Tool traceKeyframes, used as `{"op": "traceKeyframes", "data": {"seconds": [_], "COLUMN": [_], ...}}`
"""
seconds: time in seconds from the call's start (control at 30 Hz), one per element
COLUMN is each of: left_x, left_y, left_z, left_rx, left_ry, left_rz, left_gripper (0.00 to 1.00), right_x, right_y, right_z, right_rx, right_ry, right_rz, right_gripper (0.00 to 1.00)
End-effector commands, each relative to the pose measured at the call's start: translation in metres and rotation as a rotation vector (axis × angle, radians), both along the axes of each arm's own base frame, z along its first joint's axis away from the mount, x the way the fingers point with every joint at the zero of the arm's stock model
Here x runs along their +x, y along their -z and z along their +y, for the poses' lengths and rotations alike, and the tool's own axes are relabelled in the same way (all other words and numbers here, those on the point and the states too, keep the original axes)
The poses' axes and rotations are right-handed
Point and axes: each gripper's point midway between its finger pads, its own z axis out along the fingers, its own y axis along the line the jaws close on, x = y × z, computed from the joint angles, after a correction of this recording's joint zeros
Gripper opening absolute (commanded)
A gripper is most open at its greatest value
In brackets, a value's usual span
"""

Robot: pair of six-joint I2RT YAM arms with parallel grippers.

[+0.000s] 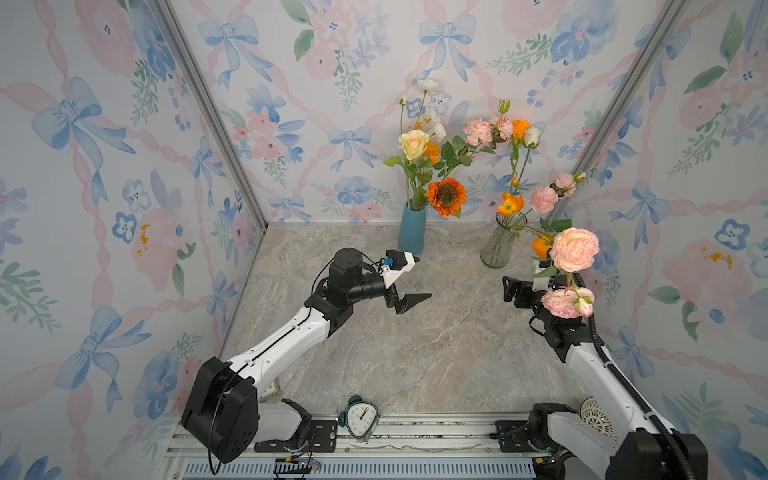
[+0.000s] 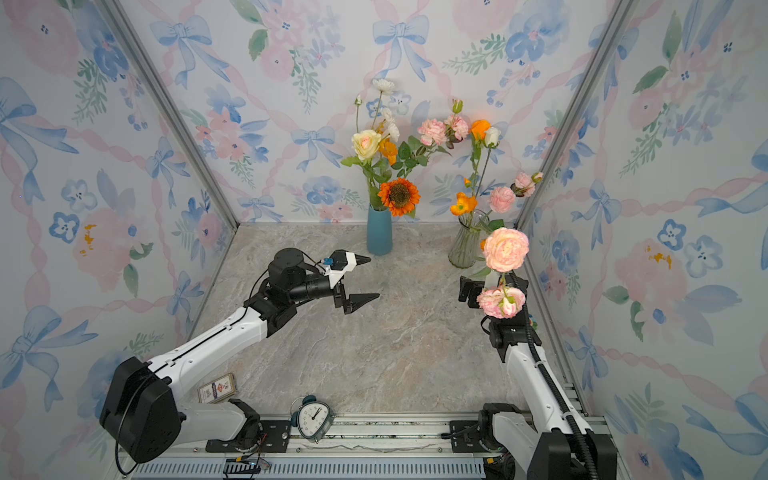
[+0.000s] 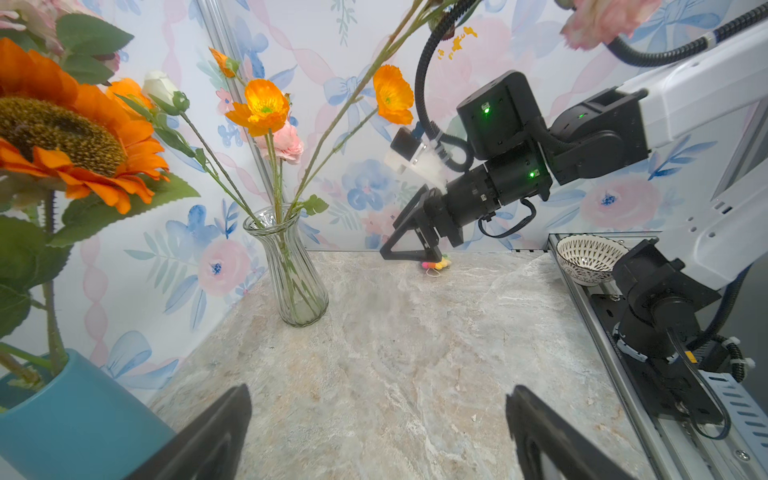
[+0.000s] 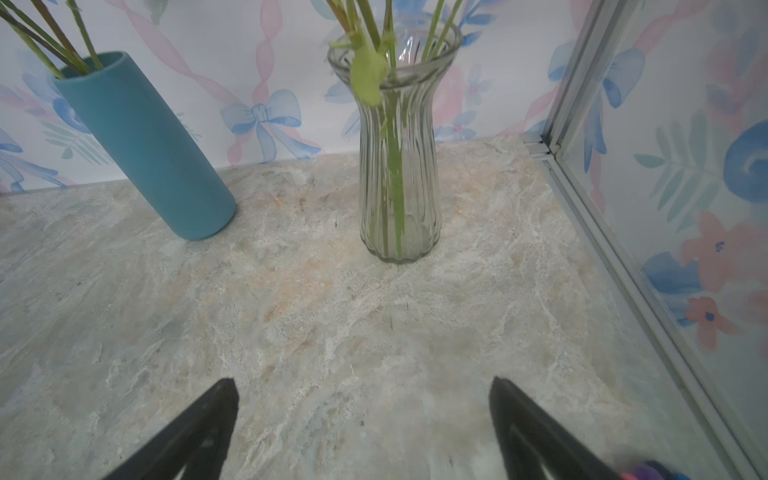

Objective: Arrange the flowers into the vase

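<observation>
**Hidden or cut off**
- Right gripper (image 4: 362,382): masked in both top views by two large pink blooms (image 1: 567,302) close to the lens. Finger roots cut by the frame edge in its wrist view. Jaws spread wide, nothing between, bare table (image 1: 395,353) below.
- Stem path of the large pink blooms back to a vase: not fully traceable.
- Rainbow plush (image 3: 434,264): mostly hidden behind a right finger.
- Printed box (image 2: 217,387), 7 o'clock: half under the left arm.
- Patterned bowl (image 3: 590,257), 5 o'clock: partly behind the right arm.

**Materials and shapes**
- Flowers (image 1: 542,199): layered petals, thin green stems; traceable stems seated in two vases at the far table edge.
- Blue vase (image 1: 411,232), 12 o'clock: matte, opaque, near-cylindrical. Contents: orange sunflower (image 1: 446,196) with dark seeded centre, cream rose (image 1: 413,143), white blooms (image 1: 428,85).
- Glass vase (image 1: 498,245), 1 o'clock: clear, ribbed, waisted, flared rim. Contents: orange poppies (image 3: 262,108), pink carnations (image 1: 478,131), white bud (image 1: 532,136).
- Table: marble-look, grey-beige veining.

**Surroundings**
- Left gripper (image 1: 424,277): mid-table near the blue vase, jaws spread wide, empty, black triangular fingers aimed at 3 o'clock.
- Alarm clock (image 1: 362,419), 6 o'clock, at the front rail.
</observation>
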Motion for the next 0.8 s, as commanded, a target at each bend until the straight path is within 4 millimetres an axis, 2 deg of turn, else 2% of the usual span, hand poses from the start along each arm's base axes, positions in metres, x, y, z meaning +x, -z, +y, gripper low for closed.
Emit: {"op": "traceKeyframes", "data": {"seconds": [0.0, 0.2, 0.37, 0.43, 0.6, 0.77], "left_x": [-0.001, -0.001, 0.001, 0.001, 0.001, 0.0], "left_y": [-0.004, -0.002, 0.001, 0.001, 0.002, 0.003], "left_z": [0.004, 0.002, 0.002, 0.002, 0.001, 0.0], "left_rx": [-0.017, -0.013, -0.006, -0.005, -0.005, -0.006], "left_ry": [-0.004, 0.004, 0.007, 0.007, 0.015, 0.025], "left_rz": [-0.004, 0.008, 0.016, 0.018, 0.022, 0.032], "left_gripper": [0.98, 0.98, 0.98, 0.98, 0.98, 0.98], "right_x": [0.002, 0.013, 0.031, 0.037, 0.036, 0.008], "right_y": [0.007, 0.014, 0.005, 0.0, -0.003, 0.01], "right_z": [-0.013, -0.031, -0.059, -0.065, -0.056, -0.04], "right_rx": [0.025, 0.029, 0.075, 0.09, 0.109, 0.134], "right_ry": [0.054, 0.096, 0.173, 0.169, 0.118, 0.094], "right_rz": [0.041, 0.087, 0.078, 0.058, 0.048, 0.067], "right_gripper": [0.97, 0.97, 0.97, 0.97, 0.97, 0.97]}}
